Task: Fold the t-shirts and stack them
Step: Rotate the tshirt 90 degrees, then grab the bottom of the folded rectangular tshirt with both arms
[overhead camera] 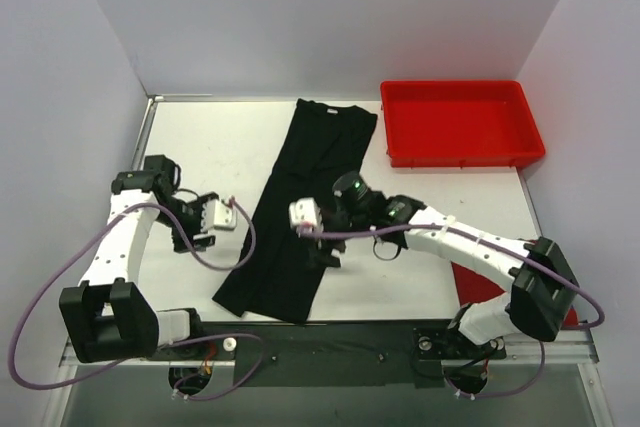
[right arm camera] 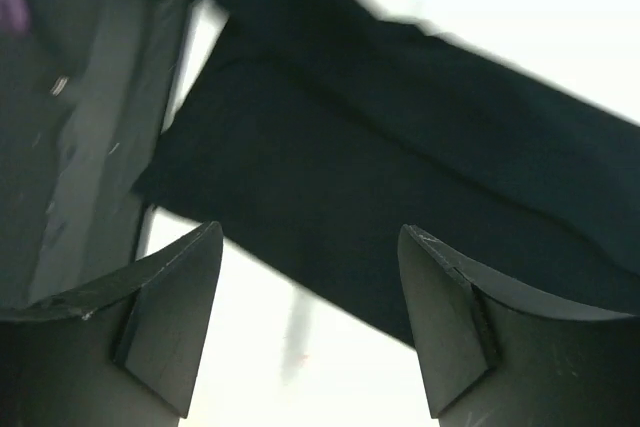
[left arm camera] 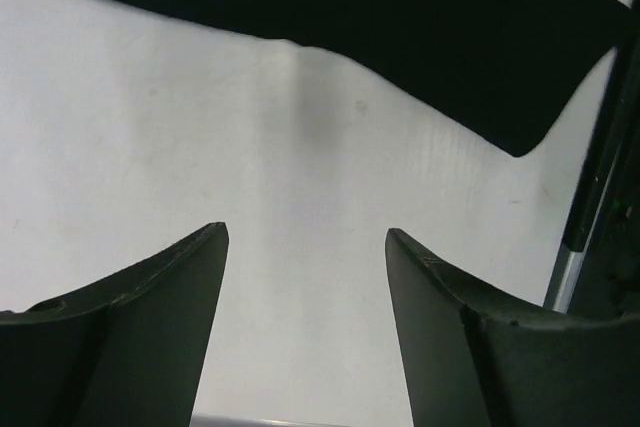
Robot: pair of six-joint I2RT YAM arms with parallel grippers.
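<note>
The black t-shirt [overhead camera: 300, 207] lies as a long narrow strip, running from the back middle of the table [overhead camera: 200, 147] toward the near edge. My left gripper [overhead camera: 203, 227] hangs open and empty over bare table just left of the strip. Its wrist view shows the left gripper [left arm camera: 305, 232] with the black t-shirt [left arm camera: 400, 27] beyond the tips. My right gripper [overhead camera: 322, 242] is open and empty over the strip's right edge. In its wrist view the right gripper [right arm camera: 310, 232] straddles the edge of the black t-shirt [right arm camera: 400, 167]. A patch of the red t-shirt [overhead camera: 478, 287] shows under my right arm.
A rigid red tray [overhead camera: 460, 152] stands at the back right with nothing visible in it. White walls close in the left, back and right sides. A metal rail [overhead camera: 330, 332] runs along the near edge by the arm bases.
</note>
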